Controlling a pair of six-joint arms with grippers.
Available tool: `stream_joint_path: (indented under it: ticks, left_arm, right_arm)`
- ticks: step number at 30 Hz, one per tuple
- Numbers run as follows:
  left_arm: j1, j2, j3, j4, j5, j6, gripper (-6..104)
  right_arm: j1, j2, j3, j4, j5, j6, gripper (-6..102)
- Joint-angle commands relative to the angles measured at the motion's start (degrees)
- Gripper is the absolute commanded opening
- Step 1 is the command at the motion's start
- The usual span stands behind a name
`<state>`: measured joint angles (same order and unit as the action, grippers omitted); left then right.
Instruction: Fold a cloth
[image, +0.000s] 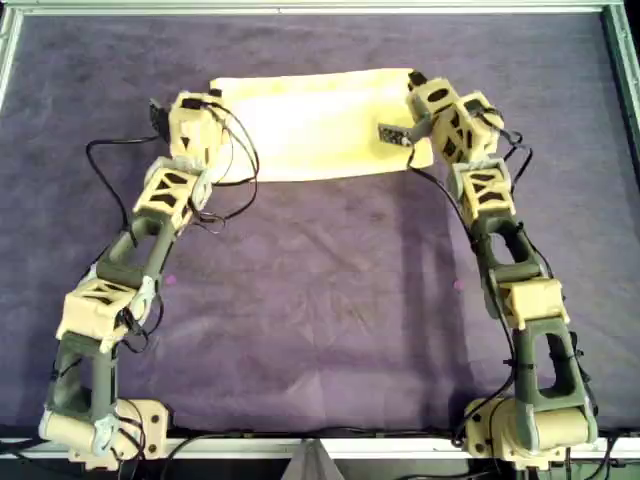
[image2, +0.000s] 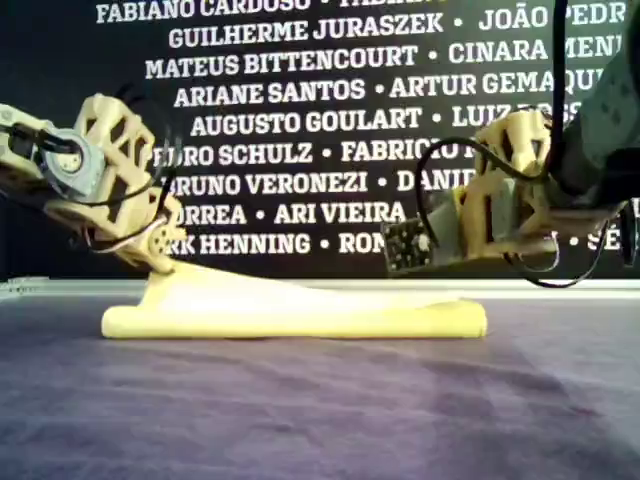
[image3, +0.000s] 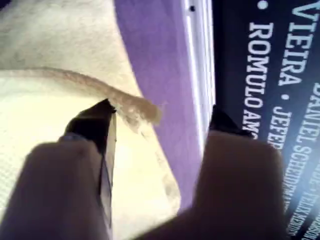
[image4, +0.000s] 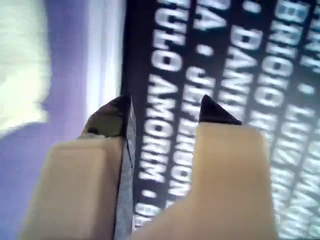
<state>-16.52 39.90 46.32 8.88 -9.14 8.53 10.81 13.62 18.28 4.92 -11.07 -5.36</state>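
Two arm bases at the near edge, both arms stretched over the purple table covering to the cloth at the far edge.

From overhead, the cloth lies as a folded pale yellow strip along the far edge of the covering; the left gripper sits at one end and the right gripper at the other. In the exterior view the cloth is a low doubled band with one end pulled up toward the left gripper, the name banner close behind. The left wrist view shows open jaws with a lifted cloth corner brushing one finger; it looks released, though blur makes that uncertain. The right wrist view shows open, empty jaws well above the covering. I'd worry that the loose corner snags on that finger as the arm pulls away, dragging the fold open; the trailing cables could also catch.
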Motion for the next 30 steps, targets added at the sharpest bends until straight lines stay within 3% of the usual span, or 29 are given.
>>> stream_joint_path:
  ticks: [1,3,8,17,23,27,30]
  left_arm:
    - [1.14,3.6,-3.34,3.69,-0.26,0.26,67]
    - [0.97,4.39,-4.31,9.14,-0.26,0.26,66]
    - [1.23,10.55,-4.39,18.28,0.44,0.0,66]
    - [1.32,16.26,-6.86,18.54,0.62,-0.53,66]
    - [1.41,5.98,-7.82,17.75,0.7,0.18,67]
    - [0.97,2.46,-16.44,16.7,-0.26,-0.7,67]
    - [0.62,4.57,-21.53,16.96,0.7,-0.35,66]
  right_arm:
    - [0.09,8.79,-4.39,11.25,-1.67,-0.44,54]
    - [-0.09,11.51,-4.39,15.82,-2.81,-0.35,54]
    - [-0.18,19.6,-3.87,21.18,-2.2,-0.35,54]
    - [0.18,25.93,-3.08,29.88,-2.9,-0.35,54]
    - [0.7,23.55,-2.9,33.66,-2.9,-0.35,54]
    - [0.44,23.38,-3.87,33.93,-2.9,-0.35,54]
    - [0.18,23.2,-3.34,33.93,-2.9,-0.35,54]
